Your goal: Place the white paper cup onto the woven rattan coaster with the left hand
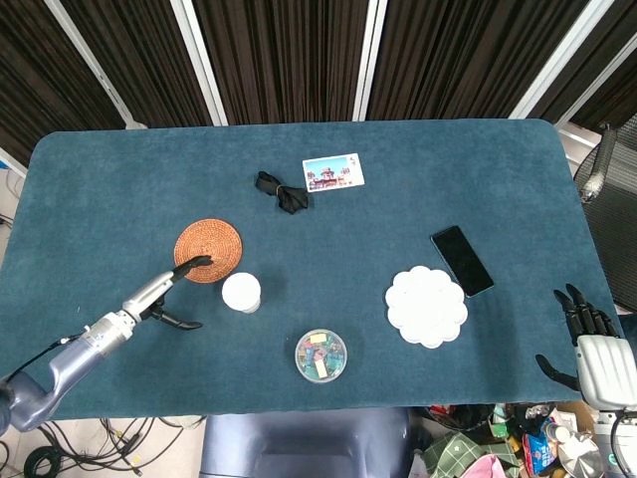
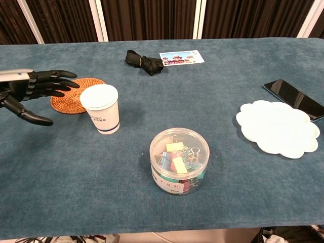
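Note:
The white paper cup (image 1: 241, 292) (image 2: 103, 109) stands upright on the blue cloth, just in front and to the right of the woven rattan coaster (image 1: 208, 250) (image 2: 76, 96). My left hand (image 1: 171, 291) (image 2: 31, 93) hovers to the left of the cup, fingers spread and empty, their tips over the coaster's near edge. A gap remains between the hand and the cup. My right hand (image 1: 589, 342) hangs open over the table's right front corner, seen only in the head view.
A clear round tub of coloured clips (image 1: 320, 356) (image 2: 178, 160) sits near the front edge. A white scalloped plate (image 1: 426, 306) (image 2: 277, 127), a black phone (image 1: 462, 260), a black strap (image 1: 282, 192) and a postcard (image 1: 333, 171) lie further off.

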`<control>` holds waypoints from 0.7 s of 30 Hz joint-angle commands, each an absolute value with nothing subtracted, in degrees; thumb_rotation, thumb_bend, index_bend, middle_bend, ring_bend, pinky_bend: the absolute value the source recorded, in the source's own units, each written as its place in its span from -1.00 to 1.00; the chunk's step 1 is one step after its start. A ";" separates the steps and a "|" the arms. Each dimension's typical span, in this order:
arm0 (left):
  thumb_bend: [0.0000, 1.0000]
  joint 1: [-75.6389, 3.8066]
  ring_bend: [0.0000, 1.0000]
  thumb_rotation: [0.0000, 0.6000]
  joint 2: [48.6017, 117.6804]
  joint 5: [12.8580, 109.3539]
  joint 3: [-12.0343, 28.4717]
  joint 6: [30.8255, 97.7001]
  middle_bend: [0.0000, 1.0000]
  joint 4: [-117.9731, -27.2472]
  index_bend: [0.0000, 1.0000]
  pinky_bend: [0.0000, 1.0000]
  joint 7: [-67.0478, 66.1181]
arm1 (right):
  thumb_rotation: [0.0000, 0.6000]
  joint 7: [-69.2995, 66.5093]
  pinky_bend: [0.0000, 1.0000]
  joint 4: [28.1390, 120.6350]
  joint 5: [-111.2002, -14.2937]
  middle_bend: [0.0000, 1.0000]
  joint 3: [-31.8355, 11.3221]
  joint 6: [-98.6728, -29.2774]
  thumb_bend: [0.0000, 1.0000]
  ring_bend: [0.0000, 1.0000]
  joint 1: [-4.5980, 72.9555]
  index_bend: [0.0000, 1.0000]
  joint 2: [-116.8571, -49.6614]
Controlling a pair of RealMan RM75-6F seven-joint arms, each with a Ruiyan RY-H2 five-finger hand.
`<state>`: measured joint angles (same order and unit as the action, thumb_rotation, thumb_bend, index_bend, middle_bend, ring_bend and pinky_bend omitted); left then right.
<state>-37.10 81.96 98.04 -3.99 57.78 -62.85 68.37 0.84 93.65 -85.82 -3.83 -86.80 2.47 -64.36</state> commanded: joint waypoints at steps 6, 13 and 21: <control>-0.78 -39.61 -1.00 1.00 84.64 96.61 -3.26 56.04 -0.77 -61.68 -0.90 -1.00 67.68 | 1.00 0.75 -0.68 94.00 -85.31 -1.00 -3.98 -86.56 -0.76 -0.75 2.45 -0.99 -64.11; -0.78 -41.45 -1.00 1.00 85.92 95.76 -3.84 53.21 -0.75 -61.29 -0.89 -1.00 66.22 | 1.00 0.63 -0.68 94.44 -85.05 -1.00 -3.89 -86.16 -0.76 -0.75 2.43 -0.99 -63.82; -0.78 -42.74 -1.00 1.00 86.82 94.76 -3.47 52.47 -0.64 -61.60 -0.80 -1.00 64.47 | 1.00 0.66 -0.68 94.73 -84.72 -1.00 -3.85 -85.64 -0.76 -0.75 2.51 -0.99 -63.49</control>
<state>-42.62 86.66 94.92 -3.62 52.43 -61.57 64.72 0.69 94.72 -84.73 -3.85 -85.64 2.51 -63.49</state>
